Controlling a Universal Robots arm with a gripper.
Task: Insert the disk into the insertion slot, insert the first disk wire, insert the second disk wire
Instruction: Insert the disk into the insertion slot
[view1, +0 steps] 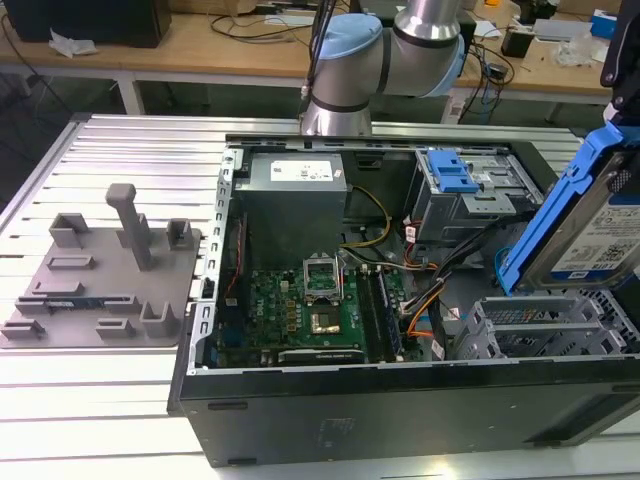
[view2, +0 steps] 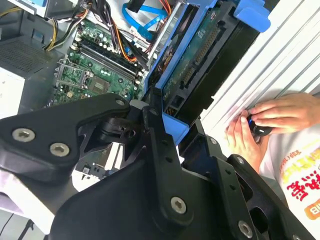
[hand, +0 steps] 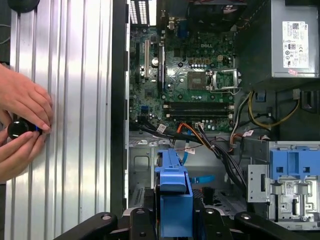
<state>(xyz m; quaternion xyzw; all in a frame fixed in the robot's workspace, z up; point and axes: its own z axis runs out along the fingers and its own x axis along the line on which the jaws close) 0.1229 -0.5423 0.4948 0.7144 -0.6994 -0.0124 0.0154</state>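
Note:
The disk (view1: 603, 235), a silver drive with a white label in a blue carrier frame (view1: 560, 200), hangs tilted at the exterior view's right. It is just above the insertion slot (view1: 540, 325), a grey perforated cage in the open computer case. My gripper (view1: 620, 95) is shut on the carrier's upper end. In the first wrist view the blue carrier (hand: 172, 192) stands edge-on in my gripper (hand: 172, 217), between its black fingers. In the second wrist view the disk's underside (view2: 200, 55) runs out from my gripper (view2: 160, 117). Orange and blue cables (hand: 192, 131) lie loose beside the cage.
A larger grey bay with a blue latch (view1: 450, 172), the power supply (view1: 295, 190) and the motherboard (view1: 300, 310) fill the case. A grey fixture plate (view1: 100, 280) lies on the ribbed table at the exterior view's left. A person's hands (hand: 22, 125) hold a small black knob beside the case.

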